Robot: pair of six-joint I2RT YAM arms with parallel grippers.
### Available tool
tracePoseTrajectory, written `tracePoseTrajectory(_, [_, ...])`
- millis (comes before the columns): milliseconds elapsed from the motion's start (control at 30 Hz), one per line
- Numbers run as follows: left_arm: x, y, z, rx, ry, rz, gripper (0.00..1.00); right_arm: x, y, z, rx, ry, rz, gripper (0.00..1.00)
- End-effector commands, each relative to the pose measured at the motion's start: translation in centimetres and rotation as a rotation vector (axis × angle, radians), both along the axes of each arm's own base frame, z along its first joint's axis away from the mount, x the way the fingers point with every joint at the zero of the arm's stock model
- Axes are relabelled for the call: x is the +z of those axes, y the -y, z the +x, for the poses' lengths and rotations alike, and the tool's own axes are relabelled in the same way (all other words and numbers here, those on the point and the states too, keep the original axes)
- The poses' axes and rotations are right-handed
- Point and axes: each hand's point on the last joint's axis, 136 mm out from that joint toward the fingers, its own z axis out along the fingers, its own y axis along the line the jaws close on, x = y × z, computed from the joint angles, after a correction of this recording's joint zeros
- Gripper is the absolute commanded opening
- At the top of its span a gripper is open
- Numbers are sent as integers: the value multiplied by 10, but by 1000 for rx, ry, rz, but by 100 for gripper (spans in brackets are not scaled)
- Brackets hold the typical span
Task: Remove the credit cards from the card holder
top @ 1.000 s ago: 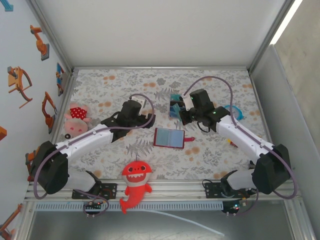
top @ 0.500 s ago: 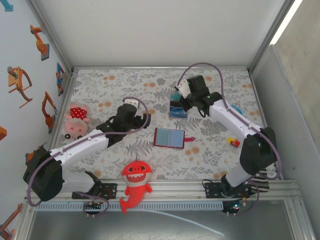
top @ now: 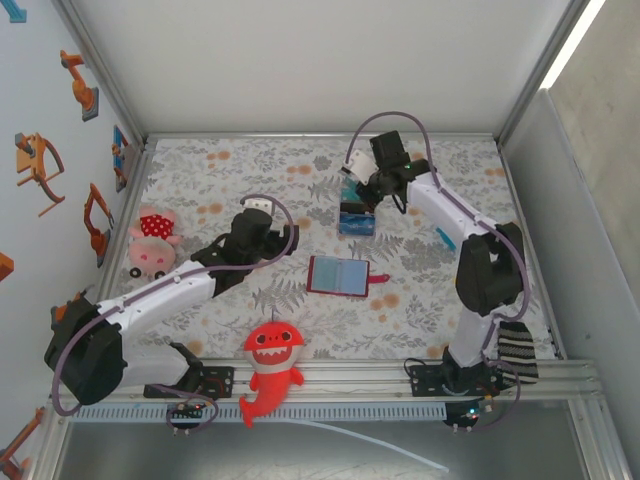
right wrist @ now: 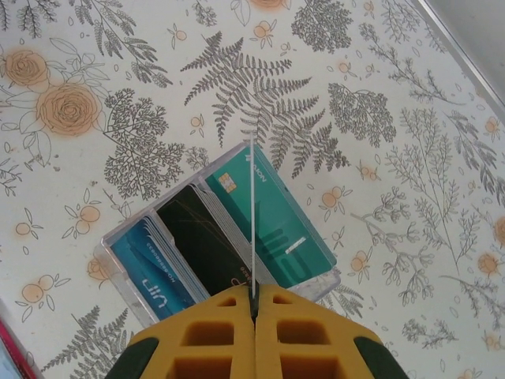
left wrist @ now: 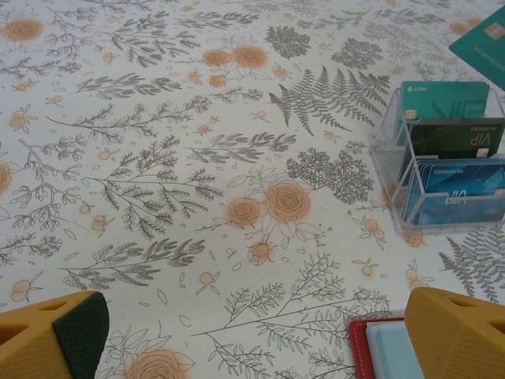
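Floral-print counter (top: 200, 180). Card holder (top: 338, 275) lies open at mid-counter, between the arms. Left gripper (left wrist: 268, 335) hangs wide open and empty just beside it. Right gripper (right wrist: 254, 304) is clamped on one teal credit card (right wrist: 252, 221), seen edge-on, above a clear rack (left wrist: 388, 158) holding further cards (left wrist: 458, 185).

The table (top: 200, 170) has a white cloth with orange flowers and grey leaves on it. Far past the right gripper (top: 355, 190) stands a plain white wall (top: 320, 60). Out to the side of the left gripper (top: 283, 240) is a pale wall (top: 40, 100) with orange and blue stickers (top: 38, 170). Out to the side of the right gripper is a grey wall (top: 575, 220). A bright strip of light (top: 572, 45) shines above it. Silver metal bars (top: 100, 65) run up the corners. A metal rail (top: 350, 375) runs behind both grippers.
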Motion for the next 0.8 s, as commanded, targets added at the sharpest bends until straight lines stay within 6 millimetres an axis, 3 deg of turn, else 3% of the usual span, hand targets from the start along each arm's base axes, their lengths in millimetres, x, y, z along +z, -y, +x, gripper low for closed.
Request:
tracePoseTrajectory(0, [5, -6, 1, 32, 12, -21, 97, -5, 4, -2, 66, -40, -57, 0])
tracePoseTrajectory(200, [5, -2, 4, 24, 5, -20, 97, -14, 10, 4, 69, -78, -104, 0])
tracePoseTrajectory(533, [10, 29, 16, -91, -20, -64, 97, -25, 17, 12, 90, -89, -147, 0])
tracePoseTrajectory(767, [5, 30, 20, -78, -34, -65, 97, -32, 21, 22, 116, -114, -193, 0])
